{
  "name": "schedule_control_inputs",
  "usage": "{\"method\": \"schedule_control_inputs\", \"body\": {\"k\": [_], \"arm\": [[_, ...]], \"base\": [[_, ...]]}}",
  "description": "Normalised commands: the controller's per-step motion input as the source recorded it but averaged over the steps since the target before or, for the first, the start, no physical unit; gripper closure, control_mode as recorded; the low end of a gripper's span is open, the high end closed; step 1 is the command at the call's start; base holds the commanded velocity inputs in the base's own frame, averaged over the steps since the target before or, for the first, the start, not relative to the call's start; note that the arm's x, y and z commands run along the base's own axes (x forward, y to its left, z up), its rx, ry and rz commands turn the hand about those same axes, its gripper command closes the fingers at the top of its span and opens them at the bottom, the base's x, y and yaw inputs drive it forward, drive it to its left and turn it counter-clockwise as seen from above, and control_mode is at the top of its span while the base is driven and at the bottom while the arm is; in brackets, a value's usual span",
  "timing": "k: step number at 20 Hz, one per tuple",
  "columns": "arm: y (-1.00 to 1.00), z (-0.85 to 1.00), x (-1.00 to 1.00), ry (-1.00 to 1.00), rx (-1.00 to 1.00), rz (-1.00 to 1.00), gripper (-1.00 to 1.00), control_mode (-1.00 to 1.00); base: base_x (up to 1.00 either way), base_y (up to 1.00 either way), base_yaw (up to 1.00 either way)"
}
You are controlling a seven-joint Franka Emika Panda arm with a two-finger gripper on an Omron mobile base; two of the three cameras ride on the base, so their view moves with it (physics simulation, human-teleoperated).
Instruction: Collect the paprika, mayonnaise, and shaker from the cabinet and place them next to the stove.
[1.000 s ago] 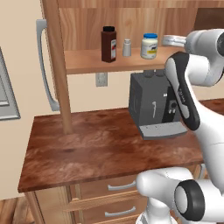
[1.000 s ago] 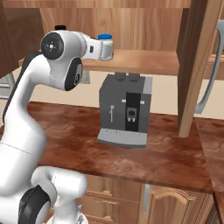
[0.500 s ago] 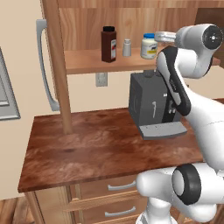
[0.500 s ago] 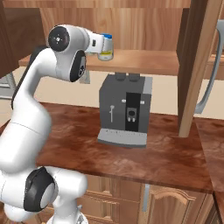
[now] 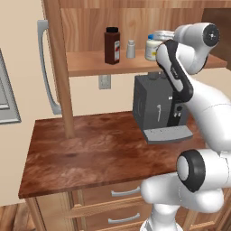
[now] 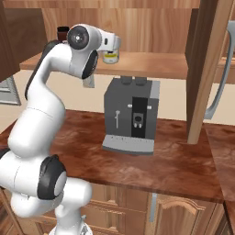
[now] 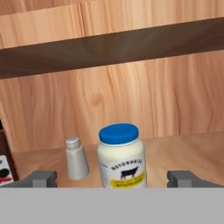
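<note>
The hand view showed the squat whitish mayonnaise jar with a blue lid (image 7: 121, 156) front-on, its label with a small cow figure and a yellow band facing the camera, a detail neither base view resolved. In that view the two grey finger tips of the two-finger gripper (image 7: 113, 178) stood wide apart, one on each side of the jar and clear of it, holding nothing. The small slim grey-white shaker with a rounded top (image 7: 76, 158) stood just beside the jar, slightly farther back. The left base view showed the full row on the plank shelf of the light-brown wooden wall cabinet (image 5: 94, 63): the tall dark red-brown paprika bottle with a black cap (image 5: 112, 45), then the shaker (image 5: 131, 49), then the jar (image 5: 152, 47), partly hidden by the white arm. The right base view showed the jar (image 6: 110, 57) just past the hand, above the grey coffee machine (image 6: 131, 114) on the brown wooden counter (image 6: 183, 165). All three containers stood upright, long axes vertical, caps up.
</note>
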Motion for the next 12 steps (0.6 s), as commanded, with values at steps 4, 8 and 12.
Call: {"method": "schedule_control_inputs", "body": {"k": [4,8,12], "arm": [[-0.01,-0.01,0.31,0.0,-0.05,0.06,-1.0,-1.0],[-0.12,-0.04,0.16,0.0,-0.07,0.0,-1.0,-1.0],[-0.07,-0.05,0.06,0.0,-0.07,0.0,-1.0,-1.0]], "base": [[0.0,0.0,0.0],[0.0,0.0,0.0],[0.0,0.0,0.0]]}}
